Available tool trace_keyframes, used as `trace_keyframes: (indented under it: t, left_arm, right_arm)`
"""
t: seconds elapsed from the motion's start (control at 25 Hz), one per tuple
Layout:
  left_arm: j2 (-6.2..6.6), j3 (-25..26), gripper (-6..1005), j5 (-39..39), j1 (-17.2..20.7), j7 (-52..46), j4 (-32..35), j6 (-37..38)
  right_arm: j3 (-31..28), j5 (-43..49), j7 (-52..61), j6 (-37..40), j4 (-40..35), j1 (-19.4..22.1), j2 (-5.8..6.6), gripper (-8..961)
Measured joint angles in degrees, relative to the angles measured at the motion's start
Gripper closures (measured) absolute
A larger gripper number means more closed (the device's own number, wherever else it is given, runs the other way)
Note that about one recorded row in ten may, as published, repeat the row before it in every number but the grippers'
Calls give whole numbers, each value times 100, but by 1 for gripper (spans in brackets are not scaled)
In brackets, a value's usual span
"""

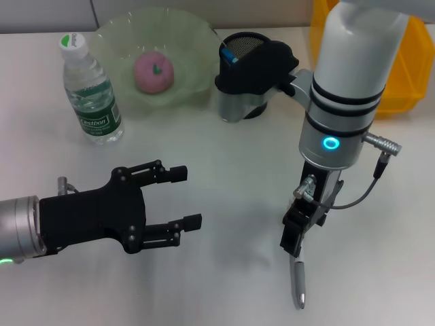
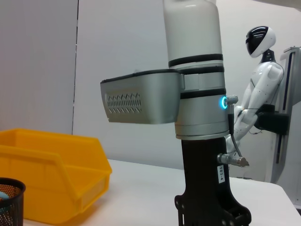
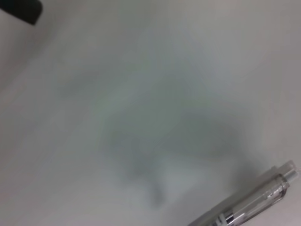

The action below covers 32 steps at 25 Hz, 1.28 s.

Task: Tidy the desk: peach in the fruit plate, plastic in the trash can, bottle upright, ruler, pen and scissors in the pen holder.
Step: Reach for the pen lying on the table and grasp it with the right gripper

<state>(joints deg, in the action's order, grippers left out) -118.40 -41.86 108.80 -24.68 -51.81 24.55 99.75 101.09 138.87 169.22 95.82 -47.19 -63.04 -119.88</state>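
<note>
A grey pen (image 1: 298, 283) lies on the white table, and its clear end shows in the right wrist view (image 3: 256, 200). My right gripper (image 1: 293, 246) points straight down just above the pen's upper end. My left gripper (image 1: 187, 197) is open and empty, hovering over the table's left middle. A pink peach (image 1: 154, 71) sits in the green glass fruit plate (image 1: 115, 34). A water bottle (image 1: 92, 88) stands upright left of the plate. The black mesh pen holder (image 1: 246, 46) holds something blue; it also shows in the left wrist view (image 2: 9, 197). Ruler, scissors and plastic are out of view.
A yellow bin (image 1: 408, 75) stands at the back right, behind my right arm; it also shows in the left wrist view (image 2: 51, 174). My right arm's forearm (image 2: 197, 84) fills the middle of the left wrist view. A white humanoid figure (image 2: 256, 94) stands beyond the table.
</note>
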Motion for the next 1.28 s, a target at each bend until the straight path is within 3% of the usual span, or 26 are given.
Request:
trace_keyframes:
  t: [1.28]
  left_arm:
    - [3,3,225,0,43,60,-126,0]
  right_arm:
    - [391,-16,23,-484,198,72,0,313]
